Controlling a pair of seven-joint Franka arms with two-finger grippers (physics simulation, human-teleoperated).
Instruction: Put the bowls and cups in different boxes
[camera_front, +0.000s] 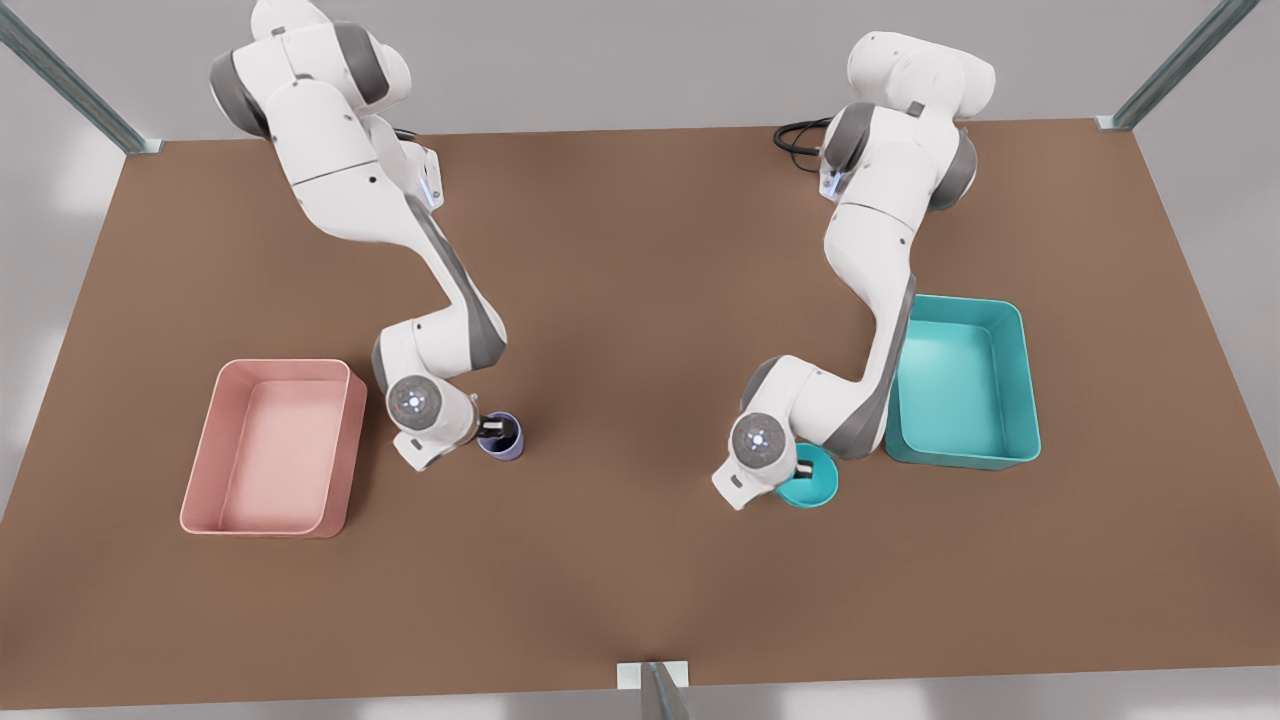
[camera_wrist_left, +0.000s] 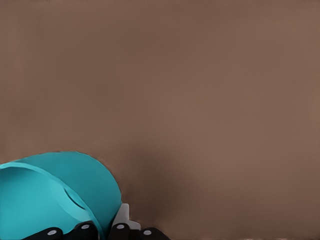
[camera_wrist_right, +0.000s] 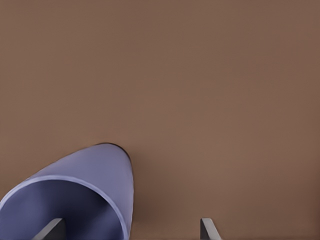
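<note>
Left pincer (camera_front: 808, 468): it is low at the teal bowl (camera_front: 815, 487), with its fingers (camera_wrist_left: 120, 231) pinching the bowl's rim, one inside and one outside.
Right pincer (camera_front: 497, 430): it is at the lavender cup (camera_front: 503, 440), its fingers (camera_wrist_right: 209, 230) spread, one inside the cup and one outside its wall.
Teal bowl: it stands on the brown desk (camera_front: 640, 330), just beside the teal box (camera_front: 962, 382), at about 8 o'clock from it.
Lavender cup: it stands upright on the desk, at about 3 o'clock from the pink box (camera_front: 273, 447), a little apart.
Boxes: each has nothing inside.
</note>
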